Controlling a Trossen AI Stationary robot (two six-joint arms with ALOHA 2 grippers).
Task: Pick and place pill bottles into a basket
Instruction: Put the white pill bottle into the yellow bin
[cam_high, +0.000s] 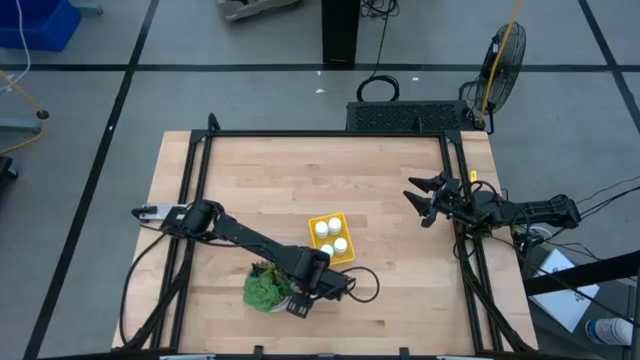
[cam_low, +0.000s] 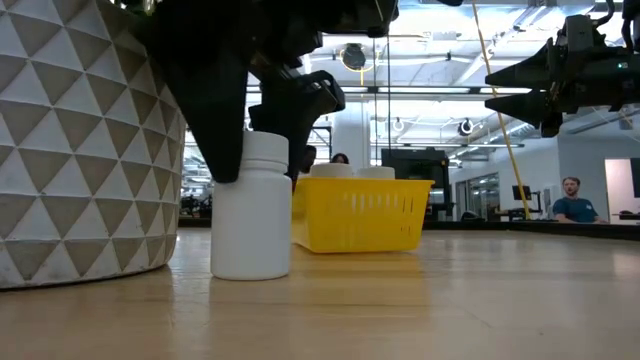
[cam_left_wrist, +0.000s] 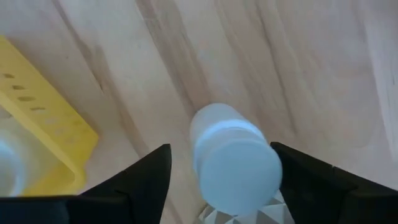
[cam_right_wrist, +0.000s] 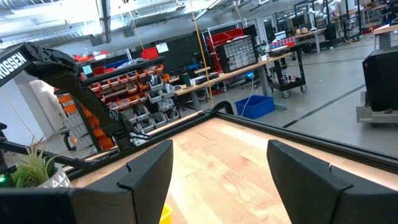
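Visibly, four pill bottles (cam_high: 330, 236) in basket (cam_high: 343, 256), fifth bottle (cam_low: 251, 207) between open left pincer (cam_left_wrist: 221, 186)

Basket (cam_left_wrist: 43, 134) cut off at edge

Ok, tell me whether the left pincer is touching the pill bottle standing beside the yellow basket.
Apart. The left wrist view shows bare wood between the bottle and one finger of the left pincer, which stands open around it.
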